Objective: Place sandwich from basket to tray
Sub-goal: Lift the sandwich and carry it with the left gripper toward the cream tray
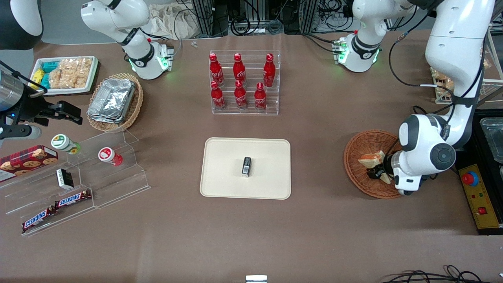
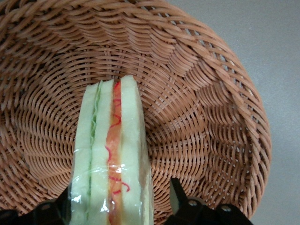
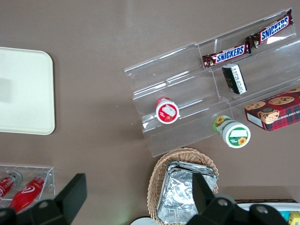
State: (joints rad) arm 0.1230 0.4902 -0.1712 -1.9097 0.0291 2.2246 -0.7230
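Over at the parked arm's end of the table, a white tray of snacks (image 1: 68, 74) lies beside a tan basket of foil containers (image 1: 116, 102). Nearer the front camera, a clear stepped stand (image 1: 98, 181) holds two cups, a small dark pack and two Snickers bars (image 1: 57, 208), with a cookie box (image 1: 27, 159) at its edge.

Mid-table, a clear rack carries six red bottles (image 1: 241, 80). Nearer the camera than the rack lies the tray (image 1: 224, 165), with a small black item (image 1: 246, 166) upright near its middle.

Toward the working arm's end sits the basket (image 1: 353, 157), well apart from the tray. The sandwich (image 1: 371, 158) is in it, not on the tray. The gripper (image 1: 376, 173) reaches down into the basket beside the sandwich.

From the left wrist, the sandwich (image 2: 112, 154) stands on edge in clear wrap against the basket (image 2: 211, 117) weave, its orange-red filling and a green layer showing between the bread slices. The gripper (image 2: 119, 211) straddles it with its fingers (image 2: 178, 199) spread. One finger is visibly clear of the wrap; the other seems to be just at the wrap, though contact is hard to judge. The sandwich is bracketed, not clamped.
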